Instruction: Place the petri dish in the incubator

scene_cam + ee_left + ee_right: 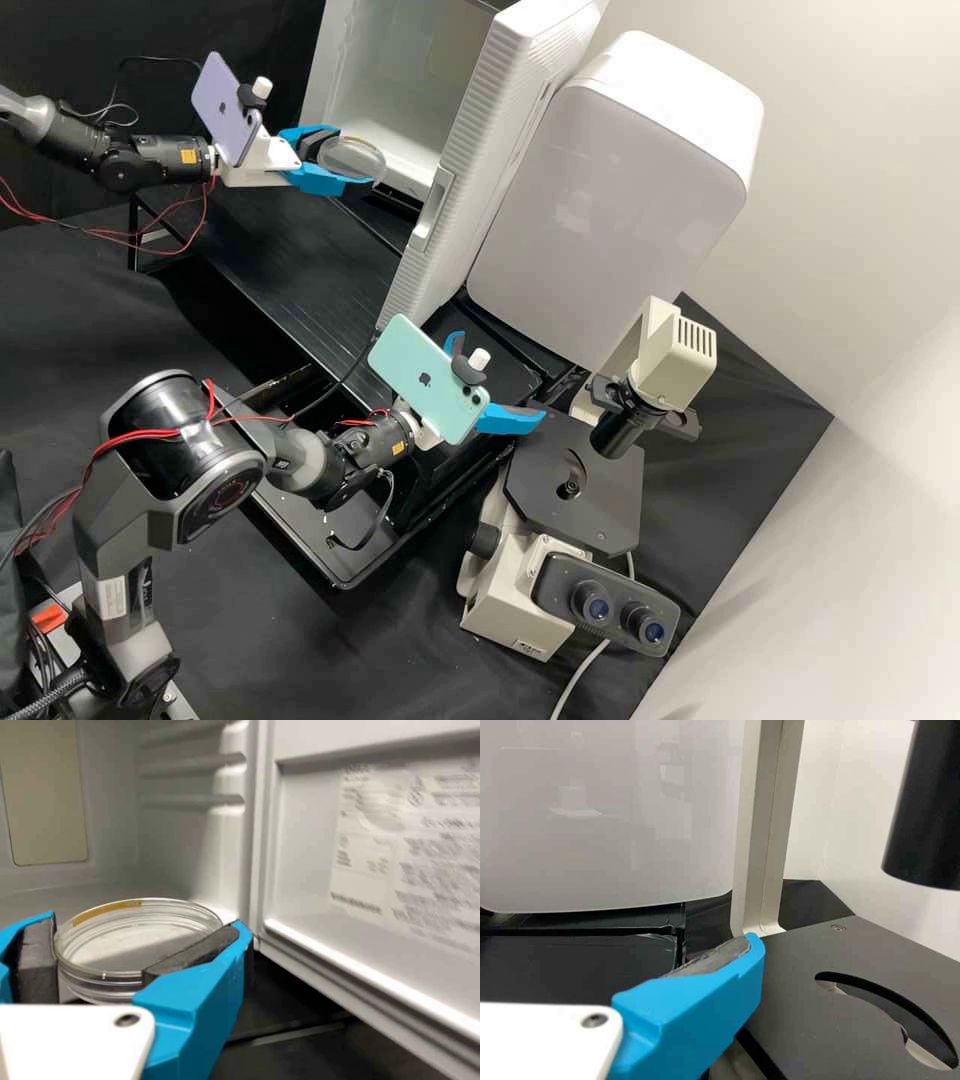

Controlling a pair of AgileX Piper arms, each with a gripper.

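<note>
Nearest the lens stands the right arm [180, 460], reaching across the black bench [90, 300] toward the microscope.

1. Incubator [370, 70]: white, the largest item, at the far end of the bench. Its door [480, 150] stands wide open and the pale chamber is exposed, with shelf ledges on the inner wall.
2. Microscope [570, 560]: near right, just beside a second white cabinet. Its black stage [840, 975] lies close under the right gripper [515, 420]. That gripper is spread open, and nothing is seen held in it.
3. Left gripper [330, 160]: held at the mouth of the chamber, and the fingers [202, 1005] pinch the petri dish from two opposite sides, dark pads against its wall.
4. Petri dish [127, 937]: clear, round, lidded and held level. It sits between the left fingers at the chamber threshold, not yet resting on anything.

Finding: the chamber floor lies straight ahead of and slightly below the dish, with the open door off to one side. The left arm is much the nearer, while the right arm is well apart at the microscope. In my judgement the placement remains outstanding. It calls for a short level advance inward, a descent to the floor, then release. The dish is round, so its heading matters little, but tilt would risk the lid.
</note>
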